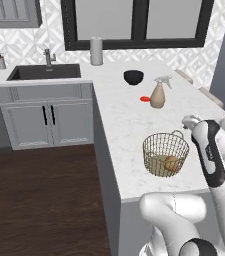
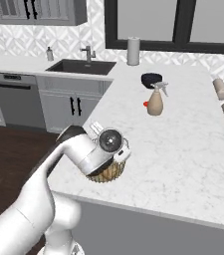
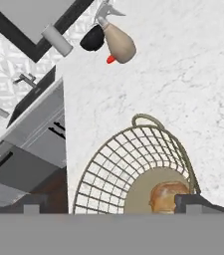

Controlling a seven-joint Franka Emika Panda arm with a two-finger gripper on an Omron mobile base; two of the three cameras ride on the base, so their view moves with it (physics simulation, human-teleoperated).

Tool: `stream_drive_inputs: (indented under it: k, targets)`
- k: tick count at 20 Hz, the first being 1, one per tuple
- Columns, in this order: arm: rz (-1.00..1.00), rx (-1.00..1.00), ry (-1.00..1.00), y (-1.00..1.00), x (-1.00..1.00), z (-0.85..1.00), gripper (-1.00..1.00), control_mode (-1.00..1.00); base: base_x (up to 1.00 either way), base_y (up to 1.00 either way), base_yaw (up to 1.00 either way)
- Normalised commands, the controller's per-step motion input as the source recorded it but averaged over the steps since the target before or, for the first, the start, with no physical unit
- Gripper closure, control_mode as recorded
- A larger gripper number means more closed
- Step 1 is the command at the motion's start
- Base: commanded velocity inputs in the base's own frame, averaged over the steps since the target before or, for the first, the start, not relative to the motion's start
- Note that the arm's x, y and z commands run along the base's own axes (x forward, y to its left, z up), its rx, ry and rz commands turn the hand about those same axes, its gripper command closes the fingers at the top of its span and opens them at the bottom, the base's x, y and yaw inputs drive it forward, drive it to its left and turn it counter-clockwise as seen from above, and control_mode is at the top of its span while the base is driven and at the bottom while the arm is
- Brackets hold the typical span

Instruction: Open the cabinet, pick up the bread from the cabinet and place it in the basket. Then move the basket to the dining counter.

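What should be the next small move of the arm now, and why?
Probably lift the hand straight up, away from the basket. The basket stands on the dining counter near its front edge, the bread lies inside it, and the gripper is open above it, its fingers holding nothing. Both steps look done, so only a clean retreat seems left.

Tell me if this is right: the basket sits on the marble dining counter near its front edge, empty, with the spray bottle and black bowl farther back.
Not empty. The hand view shows the bread lying in the basket. The rest holds: it stands on the dining counter, with the spray bottle and black bowl beyond.
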Motion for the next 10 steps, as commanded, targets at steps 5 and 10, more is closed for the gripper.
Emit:
stream_drive_inputs:
  k: [5, 10]
  targets:
    - [0.22, -0.05, -0.21, 1.0, -0.68, 0.74, -1.0, -1.0, 0.0, 0.0, 0.0]
    - [0.55, 0.0, 0.09, 1.0, -0.37, 0.67, -1.0, -1.0, 0.0, 0.0, 0.0]
